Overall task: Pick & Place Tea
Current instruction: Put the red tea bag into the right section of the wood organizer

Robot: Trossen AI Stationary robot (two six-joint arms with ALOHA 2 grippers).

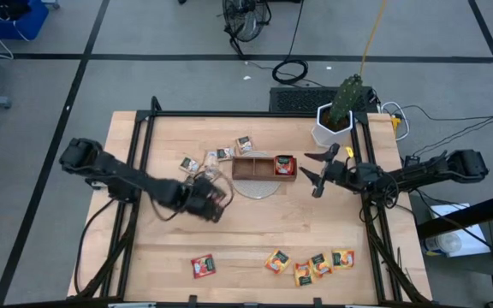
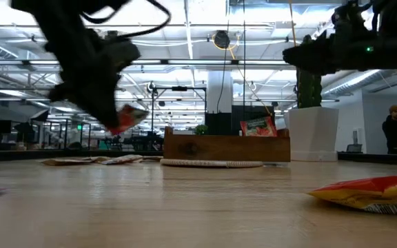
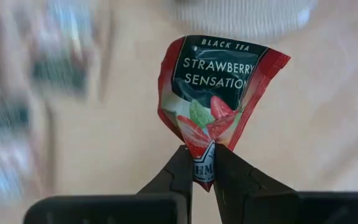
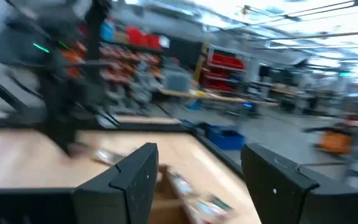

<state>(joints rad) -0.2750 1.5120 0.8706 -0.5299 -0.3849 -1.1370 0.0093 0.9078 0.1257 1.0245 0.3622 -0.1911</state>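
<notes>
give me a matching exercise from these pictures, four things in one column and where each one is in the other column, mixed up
Things:
1. red sachet
2. cactus
3. wooden tray
4. four orange-yellow sachets

Places:
A. in a white pot at the table's far right corner
B. pinched in the left gripper, off the table
C. in a row near the table's front edge
D. middle of the table, on a round mat

Pairs: 1-B, 2-A, 3-D, 4-C

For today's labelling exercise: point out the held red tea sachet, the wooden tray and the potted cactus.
Red tea sachet (image 3: 219, 93), left wrist view, on its dark label.
Wooden tray (image 1: 248, 166), high view, on its left compartment.
Potted cactus (image 1: 346, 96), high view, on the green stem.
</notes>
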